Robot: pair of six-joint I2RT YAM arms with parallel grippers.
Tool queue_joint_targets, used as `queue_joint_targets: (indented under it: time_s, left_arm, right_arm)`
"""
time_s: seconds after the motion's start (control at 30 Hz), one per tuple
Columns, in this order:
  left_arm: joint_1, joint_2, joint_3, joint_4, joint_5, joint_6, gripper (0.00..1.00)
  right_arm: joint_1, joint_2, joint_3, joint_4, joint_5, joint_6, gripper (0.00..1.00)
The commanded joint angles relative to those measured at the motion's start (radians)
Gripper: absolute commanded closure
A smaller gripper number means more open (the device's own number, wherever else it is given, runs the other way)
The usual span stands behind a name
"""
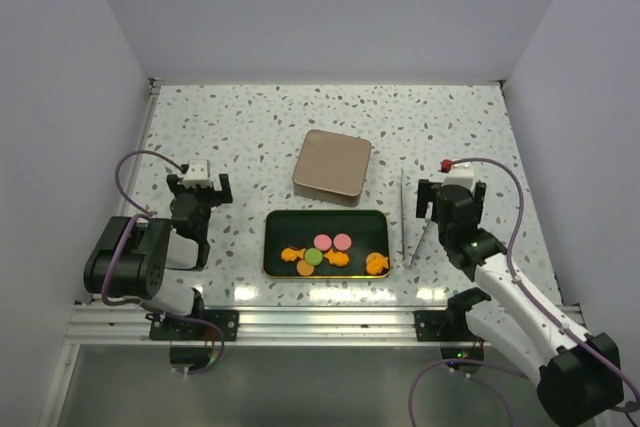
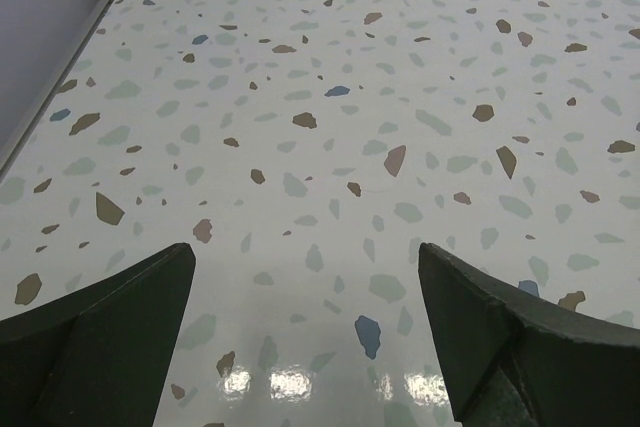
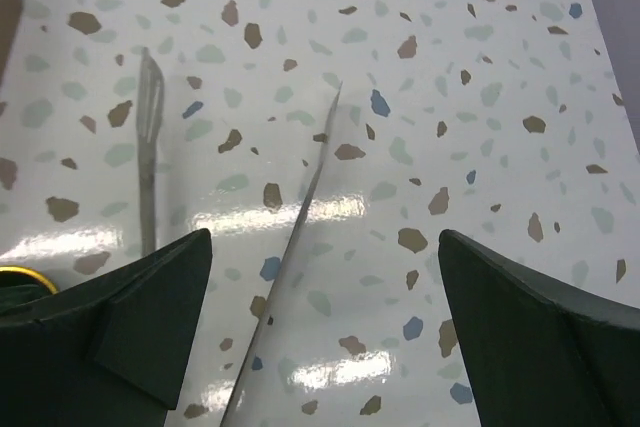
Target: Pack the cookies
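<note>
Plainly spread wide, holding nothing: left gripper (image 2: 305, 252) over speckled table (image 1: 250, 127), right gripper (image 3: 325, 242) above clear tongs (image 3: 308, 187). White walls (image 1: 330, 7) around. Between the arms, cookies (image 1: 340, 242) lying flat in dark tray (image 1: 300, 225), cluster stretched left to right.

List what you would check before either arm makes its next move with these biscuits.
1. Cookies all inside the tray: ok, none lies outside it.
2. Lid off and out of the way: ok, it lies behind the tray, apart from it.
3. Left gripper open and empty: ok, only bare table shows between its fingers.
4. Right gripper open: ok, it is above the tweezers.
5. Tweezers held: not ok, they lie loose on the table right of the tray.
6. Cookies lying flat, low enough for the lid to close: cannot tell, some overlap.
</note>
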Motion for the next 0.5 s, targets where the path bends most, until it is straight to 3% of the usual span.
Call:
queue_joint_targets:
  time_s: [0.0,0.13,0.27,0.47]
  left_arm:
    - [-0.005,0.001,0.016,0.09,0.003,0.028,0.0]
    - [-0.005,-0.001,0.016,0.088,0.003,0.026,0.0]
    - [-0.005,0.001,0.016,0.09,0.003,0.026,0.0]
    - [-0.005,0.001,0.017,0.09,0.003,0.026,0.0]
  right_arm:
    - [-0.013,0.032,-0.114,0.416,0.158,-0.027,0.01]
    - [-0.049,0.187,-0.221,0.763,0.119,-0.114,0.01]
    - [-0.116,0.377,-0.277,1.074,0.111,-0.082,0.01]
    - [-0.153,0.592,-0.284,1.323,0.091,-0.062,0.01]
